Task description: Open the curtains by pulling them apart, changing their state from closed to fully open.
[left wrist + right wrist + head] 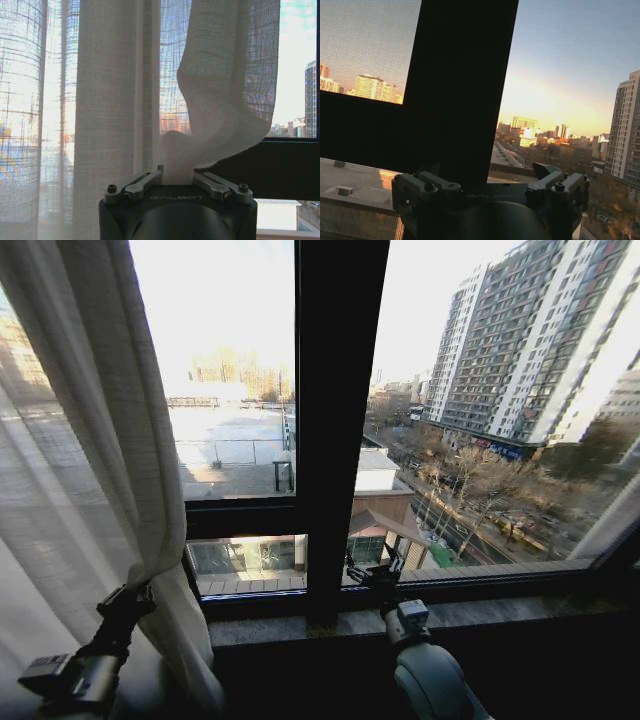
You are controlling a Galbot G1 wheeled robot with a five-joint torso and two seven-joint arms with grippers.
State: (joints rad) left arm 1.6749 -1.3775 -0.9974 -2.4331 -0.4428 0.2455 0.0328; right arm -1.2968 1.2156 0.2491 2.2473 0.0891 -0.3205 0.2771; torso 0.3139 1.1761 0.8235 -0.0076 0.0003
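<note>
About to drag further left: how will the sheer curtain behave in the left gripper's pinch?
Probably floppy: the sheer curtain buckles into soft folds above the left gripper, which is shut on it. Likely light, since daylight shows through its open weave. The bunched fabric may slip out if tugged hard. The right gripper sits open at the window frame.

A dark window frame (340, 390) stands upright through the frame's centre, with a stone sill (500, 612) across the lower right. Outside, a tall apartment block (530, 340) fills the upper right, under bright, low sunlight.
</note>
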